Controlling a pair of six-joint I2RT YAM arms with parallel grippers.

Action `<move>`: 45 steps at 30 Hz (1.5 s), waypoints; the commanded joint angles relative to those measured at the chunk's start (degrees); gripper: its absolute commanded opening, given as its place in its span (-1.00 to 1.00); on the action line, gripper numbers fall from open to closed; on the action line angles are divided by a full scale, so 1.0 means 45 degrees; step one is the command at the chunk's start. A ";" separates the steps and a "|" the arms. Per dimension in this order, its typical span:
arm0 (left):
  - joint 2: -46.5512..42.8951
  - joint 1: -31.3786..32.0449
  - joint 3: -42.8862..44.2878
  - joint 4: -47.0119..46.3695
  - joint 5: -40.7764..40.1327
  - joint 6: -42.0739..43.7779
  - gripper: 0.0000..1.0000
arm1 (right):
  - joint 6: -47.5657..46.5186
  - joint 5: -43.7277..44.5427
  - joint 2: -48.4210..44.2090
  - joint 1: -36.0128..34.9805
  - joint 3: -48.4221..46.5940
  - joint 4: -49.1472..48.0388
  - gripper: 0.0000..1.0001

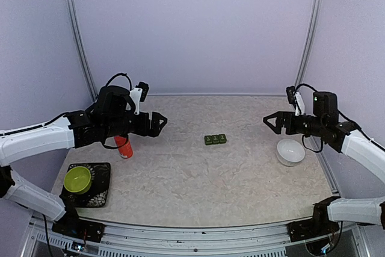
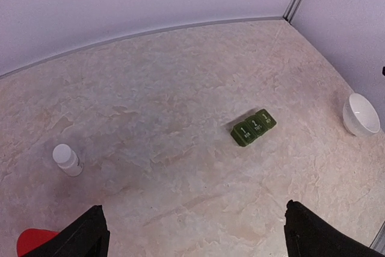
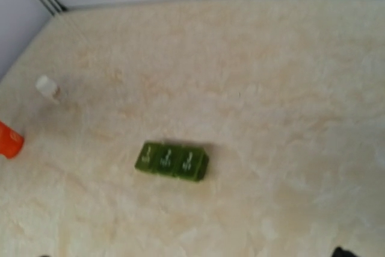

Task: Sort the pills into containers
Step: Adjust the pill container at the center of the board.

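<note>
left gripper (image 1: 159,121), right gripper (image 1: 269,122) splayed wide, holding nothing | pill box (image 1: 215,139) mid-table, seemingly lidded | risk: skidding away under one-sided nudge

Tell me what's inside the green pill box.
Nothing inside shows: the pill box appears closed, three lids with white markings on top. Whatever the cells hold is covered.

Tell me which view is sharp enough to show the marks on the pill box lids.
Left wrist view: sharp, even light; the white marks on the pill box lids show clearly. Right wrist view: soft all over, marks smeared. Top view: in focus, but the box is too small to read.
</note>
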State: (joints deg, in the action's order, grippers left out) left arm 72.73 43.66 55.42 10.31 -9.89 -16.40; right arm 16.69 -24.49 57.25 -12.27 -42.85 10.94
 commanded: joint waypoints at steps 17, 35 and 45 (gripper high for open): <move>0.5023 0.0991 0.2028 -0.1990 0.0432 0.0895 0.98 | -0.0107 0.1924 0.3256 -0.2200 0.0363 -0.1623 1.00; 0.8253 0.0650 0.4492 -0.3118 0.2228 0.0586 0.98 | 0.0051 0.0232 0.8742 -0.2311 -0.2830 -0.3072 0.93; 0.6359 0.0779 0.2626 -0.3307 0.1668 -0.0691 0.98 | -0.0266 0.0058 1.1999 -0.2515 -0.5593 -0.2882 0.83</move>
State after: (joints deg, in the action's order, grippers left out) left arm 106.65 46.83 70.26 -3.18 -0.95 -16.36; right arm 16.23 -23.46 108.09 -22.63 -63.90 -2.44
